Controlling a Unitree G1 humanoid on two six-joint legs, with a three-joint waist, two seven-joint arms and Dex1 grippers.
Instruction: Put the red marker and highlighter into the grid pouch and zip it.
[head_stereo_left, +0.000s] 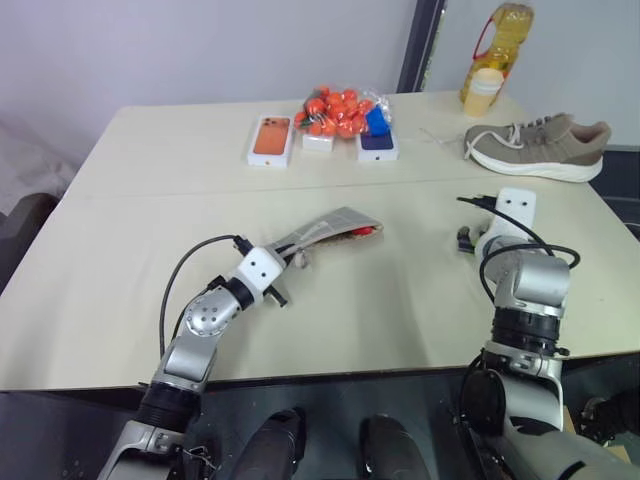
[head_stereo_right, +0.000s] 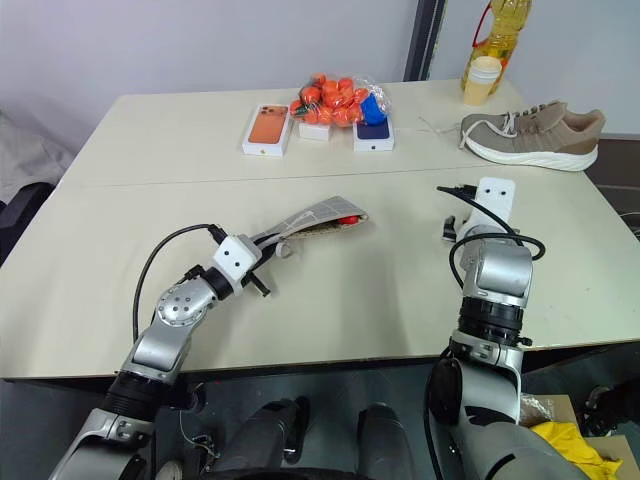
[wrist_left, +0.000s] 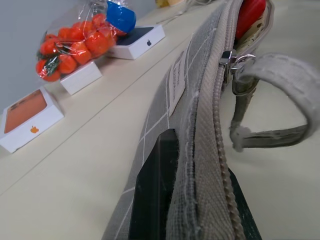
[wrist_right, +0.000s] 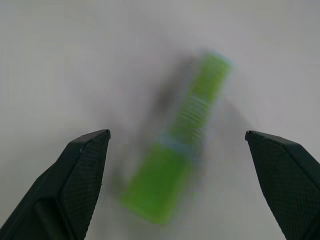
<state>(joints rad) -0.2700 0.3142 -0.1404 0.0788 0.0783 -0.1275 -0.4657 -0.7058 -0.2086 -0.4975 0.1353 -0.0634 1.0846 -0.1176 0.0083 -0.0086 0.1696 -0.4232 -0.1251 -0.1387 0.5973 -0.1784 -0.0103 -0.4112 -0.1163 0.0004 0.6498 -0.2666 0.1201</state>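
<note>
Green highlighter (wrist_right: 176, 156) between wide-open end effector (wrist_right: 186, 165)

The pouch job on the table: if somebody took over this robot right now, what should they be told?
Left gripper: shut on the grid pouch, holding it by one end.
Right gripper: open, empty, with the highlighter lying on the table between its fingers.
Done: the red marker sits in the pouch's open mouth, red end showing.
Left: grasp the highlighter, put it in the pouch, then zip it.
</note>
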